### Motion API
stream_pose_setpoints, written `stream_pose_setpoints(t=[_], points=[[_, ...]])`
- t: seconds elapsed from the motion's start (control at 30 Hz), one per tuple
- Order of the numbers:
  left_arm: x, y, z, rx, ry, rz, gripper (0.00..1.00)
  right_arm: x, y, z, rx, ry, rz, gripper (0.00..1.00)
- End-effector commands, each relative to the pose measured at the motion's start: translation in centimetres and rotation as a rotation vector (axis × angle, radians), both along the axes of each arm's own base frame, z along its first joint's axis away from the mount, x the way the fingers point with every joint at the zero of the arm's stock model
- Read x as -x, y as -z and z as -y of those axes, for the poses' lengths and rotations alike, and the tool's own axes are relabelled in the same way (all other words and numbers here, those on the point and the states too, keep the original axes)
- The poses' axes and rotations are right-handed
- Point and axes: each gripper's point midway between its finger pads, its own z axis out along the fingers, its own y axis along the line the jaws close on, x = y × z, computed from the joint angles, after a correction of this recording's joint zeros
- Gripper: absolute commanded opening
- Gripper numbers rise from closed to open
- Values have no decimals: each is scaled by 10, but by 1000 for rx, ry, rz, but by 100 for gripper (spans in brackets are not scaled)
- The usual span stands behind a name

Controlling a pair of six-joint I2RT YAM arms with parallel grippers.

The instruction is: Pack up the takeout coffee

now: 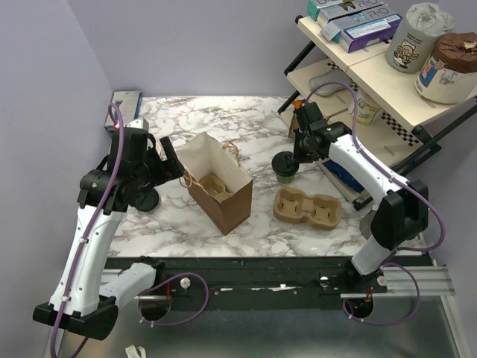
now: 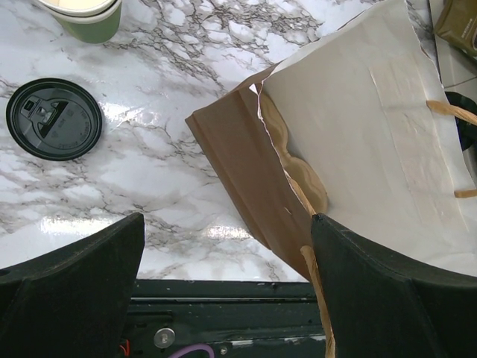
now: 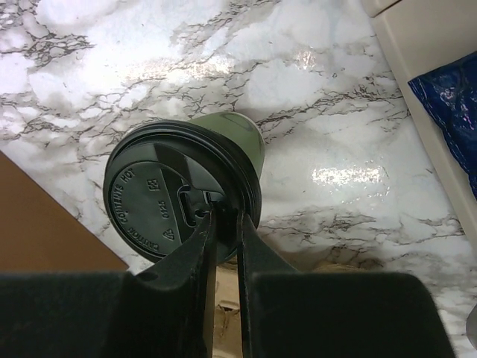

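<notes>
- A loose black lid [image 2: 54, 118] lies flat on the marble table [image 1: 171, 224], at the left, with a lidless green cup [image 2: 89, 22] beyond it.
- The left gripper [image 2: 227, 218] hangs at the left end of the brown paper bag [image 1: 223, 195]. Its fingers are spread wide, and the bag's near corner lies between them without being pinched.
- The bag stands upright with its mouth open, and a moulded-pulp cup tray [image 1: 216, 186] sits inside it.
- The takeout coffee [image 3: 179, 190] is outside the bag, to its right, over the marble. Its black lid is on.
- The right gripper [image 3: 221, 224] is clamped on the near rim of that lid, with its two fingers almost together.
- A second pulp tray [image 1: 307, 207] lies on the table just in front of the cup.
</notes>
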Motion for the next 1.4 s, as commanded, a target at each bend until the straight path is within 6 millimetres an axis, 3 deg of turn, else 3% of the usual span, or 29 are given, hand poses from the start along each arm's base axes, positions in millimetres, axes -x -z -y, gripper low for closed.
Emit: stream_pose_setpoints(t=[0.0, 0.13, 0.27, 0.47, 0.6, 0.73, 0.83, 0.87, 0.93, 0.97, 1.07, 1.17, 1.37], points=[[0, -2, -5, 7, -32, 29, 99, 0, -17, 6, -31, 61, 51, 1], [-2, -3, -5, 12, -39, 38, 99, 0, -25, 7, -56, 82, 67, 1], [-7, -2, -7, 24, -69, 43, 99, -1, -53, 11, -92, 106, 139, 1], [-21, -23, -7, 74, -97, 145, 99, 5, -111, 8, -183, 81, 276, 1], [-28, -38, -22, 45, -151, 202, 99, 20, -154, 3, -255, 33, 327, 1], [-42, -53, -28, 46, -175, 268, 99, 37, -208, -16, -384, -77, 391, 1], [-57, -65, -18, 60, -103, 309, 99, 46, -236, -32, -453, -156, 423, 1], [-63, -64, -15, 50, -74, 311, 99, 50, -259, -35, -477, -179, 466, 1], [-69, -64, 3, 85, 32, 308, 99, 55, -267, -45, -479, -219, 459, 1], [-72, -58, 13, 96, 93, 297, 99, 57, -285, -46, -493, -227, 495, 1], [-80, -46, 37, 134, 243, 327, 99, 59, -292, -49, -509, -229, 500, 1], [-94, -29, 38, 75, 293, 291, 99, 60, -296, -48, -515, -221, 504, 1], [-100, -13, 47, 20, 436, 249, 97, 61, -290, -52, -522, -238, 476, 1]])
